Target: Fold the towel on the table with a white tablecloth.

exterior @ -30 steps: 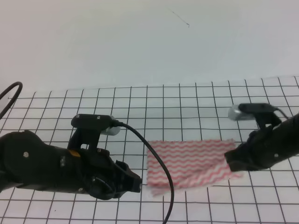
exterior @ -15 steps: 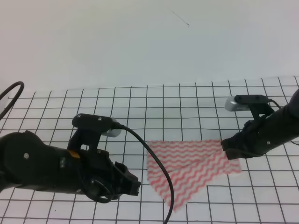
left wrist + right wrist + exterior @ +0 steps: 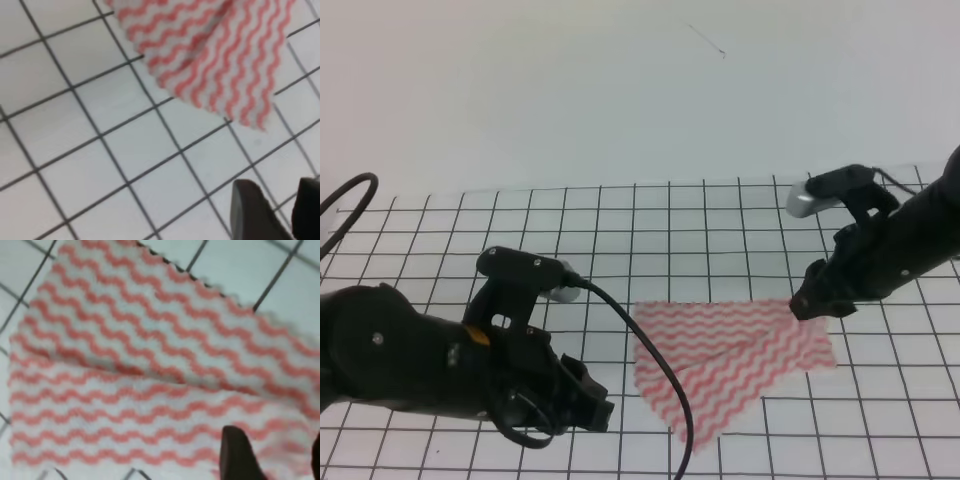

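The right hand [image 3: 807, 303] is open above the towel's right end; the left hand [image 3: 600, 410] waits, apparently empty, fingers apart.

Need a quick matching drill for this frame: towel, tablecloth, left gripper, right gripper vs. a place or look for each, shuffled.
Column 1:
1. towel
2. tablecloth
3. left gripper
4. right gripper

Column 2:
A. white with thin black grid lines
B. at the towel's right end
C. red-pink wavy stripes, one layer folded over
D. over bare grid, left of the towel

Pairs: 1-C, 2-A, 3-D, 4-B
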{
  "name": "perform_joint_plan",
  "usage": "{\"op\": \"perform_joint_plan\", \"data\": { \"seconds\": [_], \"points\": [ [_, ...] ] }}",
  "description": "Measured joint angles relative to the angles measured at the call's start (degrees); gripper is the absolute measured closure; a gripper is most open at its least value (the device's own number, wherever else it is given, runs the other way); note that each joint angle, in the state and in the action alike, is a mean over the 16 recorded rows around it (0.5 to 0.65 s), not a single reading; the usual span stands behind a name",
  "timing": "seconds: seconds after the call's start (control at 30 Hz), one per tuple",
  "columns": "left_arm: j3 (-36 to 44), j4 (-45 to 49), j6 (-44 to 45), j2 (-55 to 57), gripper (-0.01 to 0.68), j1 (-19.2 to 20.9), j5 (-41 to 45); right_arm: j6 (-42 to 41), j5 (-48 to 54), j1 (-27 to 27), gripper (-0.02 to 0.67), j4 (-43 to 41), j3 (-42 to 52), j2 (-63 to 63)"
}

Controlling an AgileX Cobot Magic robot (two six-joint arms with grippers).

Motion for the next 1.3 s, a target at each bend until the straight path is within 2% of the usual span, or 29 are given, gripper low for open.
{"op": "perform_joint_plan", "data": {
  "seconds": [0.23, 0.4, 0.63, 0.87, 1.07, 1.3],
  "points": [
    [-0.76, 3.02, 4.54, 0.91, 0.513, -0.37, 0.58, -10.76, 4.58, 3.18, 0.332, -2.41, -0.75, -2.43],
    [-2.23, 1.56, 11.28, 3.47, 0.507, -1.97, 1.77, -13.69, 6.24, 5.5, 0.331, -4.12, -0.78, -3.65],
    [-6.15, -1.61, 17.55, 10.33, 0.443, -5.97, 3.49, -5.85, 4.62, 6.02, 0.33, -9.09, -0.78, -4.53],
    [-12.06, 2.38, 12.92, 19.39, 0.376, -10.76, 2.94, 1.11, 2.69, 4.04, 0.33, -13.58, -0.78, -5.39],
    [-18.41, 7.73, 7.43, 26.98, 0.377, -13.42, 3.7, 3.16, 2.88, 3.23, 0.33, -15.65, -0.78, -5.57],
    [-23.85, 11.69, 3.83, 33.37, 0.389, -14.25, 6.3, 3.5, 3.92, 3.02, 0.33, -16.74, -0.78, -5.57]
  ]
}}
